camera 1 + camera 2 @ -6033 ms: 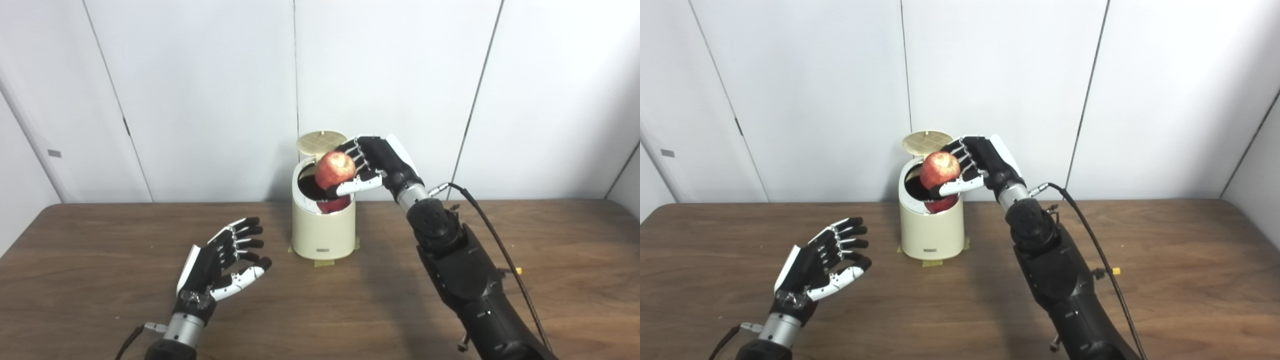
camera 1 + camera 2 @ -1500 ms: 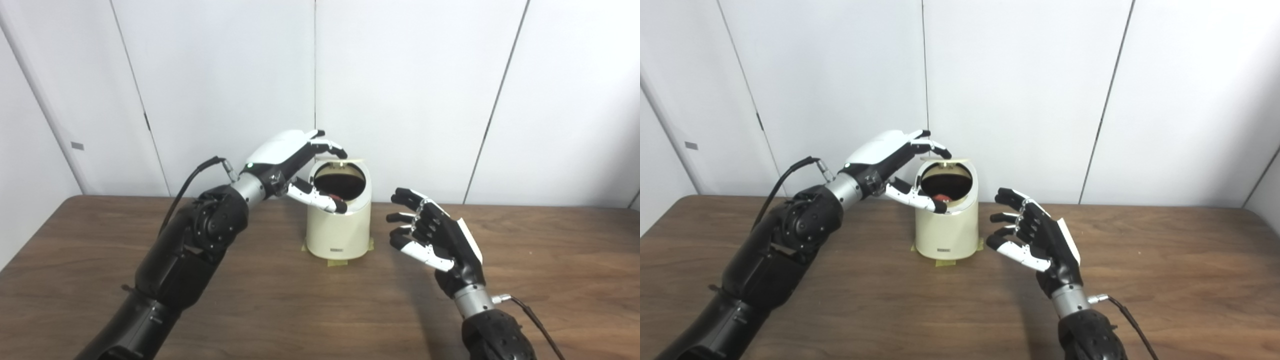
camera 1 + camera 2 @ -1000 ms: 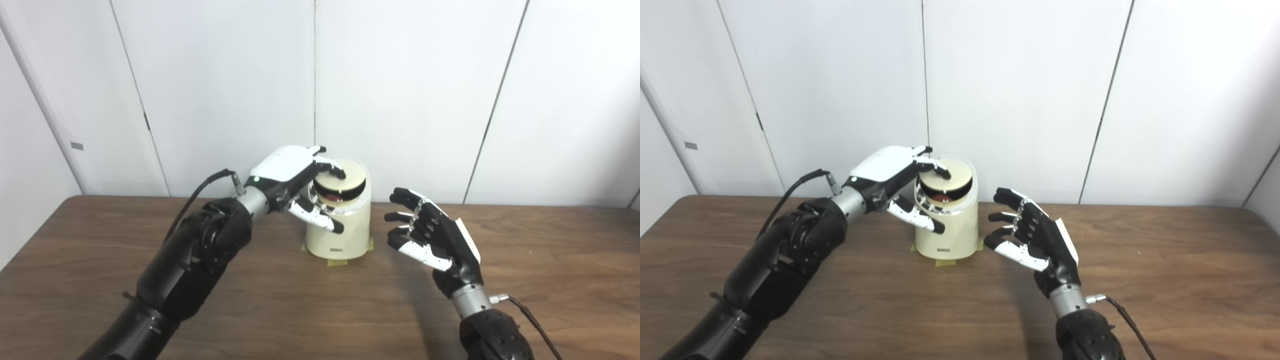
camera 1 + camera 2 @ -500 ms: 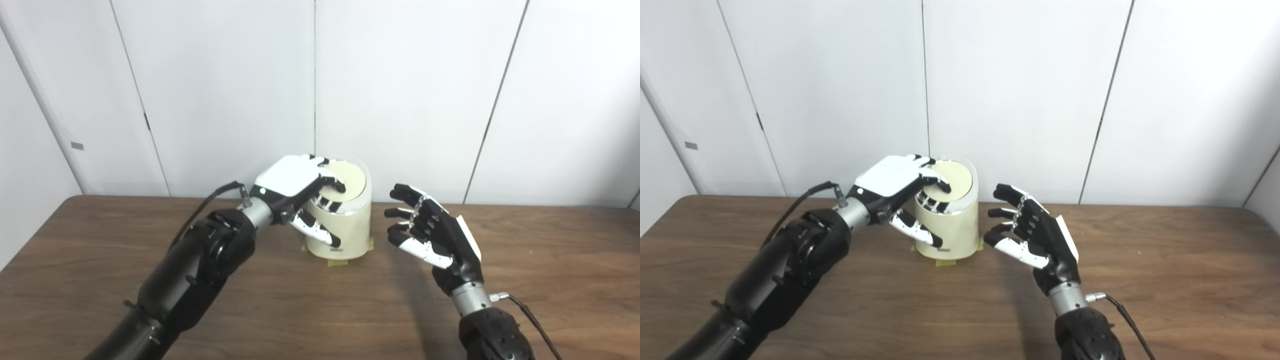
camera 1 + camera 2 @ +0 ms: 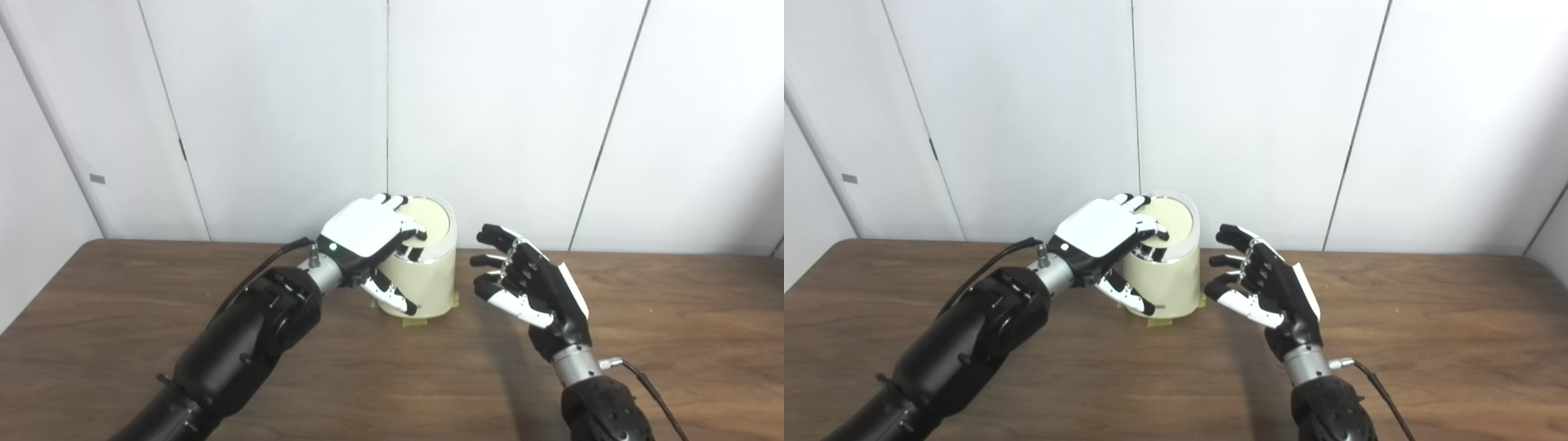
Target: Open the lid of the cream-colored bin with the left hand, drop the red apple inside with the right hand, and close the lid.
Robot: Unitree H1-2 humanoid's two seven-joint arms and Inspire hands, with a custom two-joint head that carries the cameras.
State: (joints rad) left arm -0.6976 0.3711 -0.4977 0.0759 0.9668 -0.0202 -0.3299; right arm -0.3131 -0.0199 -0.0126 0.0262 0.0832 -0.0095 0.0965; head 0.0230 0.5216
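Cream-colored bin [image 5: 422,278] stands at the back middle of the worktop [image 5: 392,380], close to the white wall panels [image 5: 490,110], its base held by yellowish tape tabs [image 5: 409,322]. Lid [image 5: 429,225] lies flat in the sloped top opening, so the bin reads as closed. Red apple not visible; judged to be inside, under the lid.

Left to right: left arm reaches in from the lower left, cable [image 5: 263,269] trailing from the wrist. Left hand [image 5: 367,236] rests palm-down on the near-left part of the lid, fingers curled and fingertips [image 5: 419,234] touching the lid surface, thumb hanging down the bin's front. It presses rather than grasps: holding nothing, fingers partly bent. Likely purpose: seat the lid fully.

Right hand [image 5: 530,288] hangs just beside the bin's right wall, not touching, fingers spread, empty, palm turned toward the bin. Judged to be waiting clear of the lid's path.

Nothing else on the worktop; nothing obstructs either hand. Task looks almost complete; withdrawal of the left hand remains.
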